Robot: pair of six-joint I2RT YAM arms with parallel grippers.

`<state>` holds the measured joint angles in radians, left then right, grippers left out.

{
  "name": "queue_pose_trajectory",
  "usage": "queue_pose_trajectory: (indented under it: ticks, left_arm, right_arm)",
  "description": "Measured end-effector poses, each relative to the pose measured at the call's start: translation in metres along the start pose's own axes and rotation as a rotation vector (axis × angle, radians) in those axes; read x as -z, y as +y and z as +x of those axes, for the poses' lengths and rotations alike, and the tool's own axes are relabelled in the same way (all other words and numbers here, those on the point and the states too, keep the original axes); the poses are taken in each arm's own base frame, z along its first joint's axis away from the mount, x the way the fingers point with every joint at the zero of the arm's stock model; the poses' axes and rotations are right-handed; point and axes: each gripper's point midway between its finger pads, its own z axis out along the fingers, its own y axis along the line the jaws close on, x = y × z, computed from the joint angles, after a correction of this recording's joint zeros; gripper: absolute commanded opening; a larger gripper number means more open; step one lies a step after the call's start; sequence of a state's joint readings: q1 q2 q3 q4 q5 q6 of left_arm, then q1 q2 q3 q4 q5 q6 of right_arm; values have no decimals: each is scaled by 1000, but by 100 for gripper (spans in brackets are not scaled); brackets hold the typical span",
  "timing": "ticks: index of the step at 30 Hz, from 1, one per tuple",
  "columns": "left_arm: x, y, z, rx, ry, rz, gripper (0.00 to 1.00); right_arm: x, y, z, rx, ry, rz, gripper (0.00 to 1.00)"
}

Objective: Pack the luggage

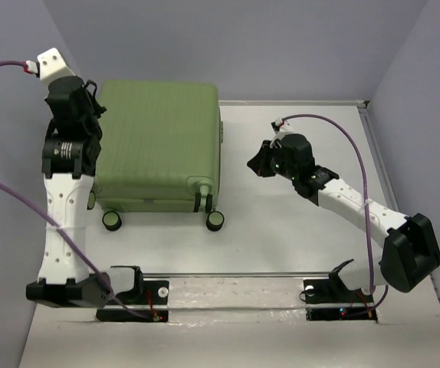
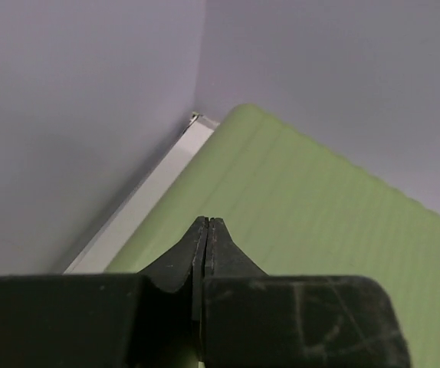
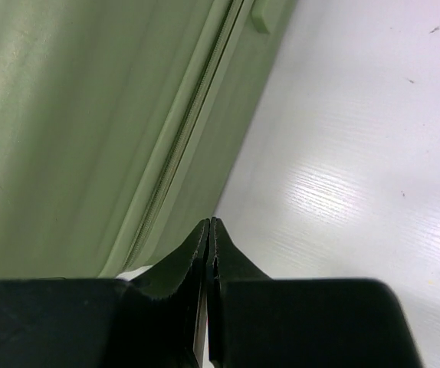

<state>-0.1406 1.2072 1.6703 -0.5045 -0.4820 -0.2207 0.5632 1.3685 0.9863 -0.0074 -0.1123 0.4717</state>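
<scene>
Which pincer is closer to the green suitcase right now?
Left. The left pincer is over the left edge of the suitcase; the right pincer sits off its right side, table showing between.

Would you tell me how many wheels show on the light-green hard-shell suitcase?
3 clearly: one black wheel at the light-green hard-shell suitcase's near-left corner, two wheels at its near-right corner. More may be hidden behind the shell or left arm.

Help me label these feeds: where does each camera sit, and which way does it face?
Top external: above, behind the arm bases, looking down on table, closed luggage, left arm, right arm.
Left wrist: over the luggage's left edge, facing its ribbed shell and wall corner; shut left gripper shows.
Right wrist: beside the luggage, facing its zipper seam; shut right gripper shows.
Shared: all show the luggage.
</scene>
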Motion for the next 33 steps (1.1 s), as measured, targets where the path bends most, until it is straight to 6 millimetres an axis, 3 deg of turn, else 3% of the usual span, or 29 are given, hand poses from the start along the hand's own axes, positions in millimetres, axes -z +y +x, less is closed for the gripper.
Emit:
queue_pose_trajectory:
  ticks: [2,5,7,9,14,18,23,28,29,33]
  left_arm:
    - [-34,32,3,22,27,-87,6]
    - [-90,73,42,37,143,-204,6]
    - [-116,97,70,42,215,-271,6]
    - [-137,122,106,53,303,-334,6]
    - [-165,163,156,83,426,-409,6]
    - [-179,179,187,120,507,-405,6]
    - [-184,168,231,185,581,-301,6]
    - [-173,169,272,256,599,-243,6]
    - [-165,167,283,281,604,-238,6]
    - [-138,151,292,302,590,-190,6]
  right_arm:
    - [0,0,4,2,15,-10,7]
    - [0,2,7,7,27,-23,7]
    - [0,1,11,12,36,-27,7]
    - [0,0,17,19,53,-29,7]
    - [6,-3,30,31,81,-38,7]
    - [11,-3,29,44,73,-42,7]
    - [5,-12,33,52,86,-1,7]
    - [-23,-28,29,51,133,60,7]
    - [-36,-32,19,49,130,70,7]
    - [-74,-46,-8,42,114,101,7]
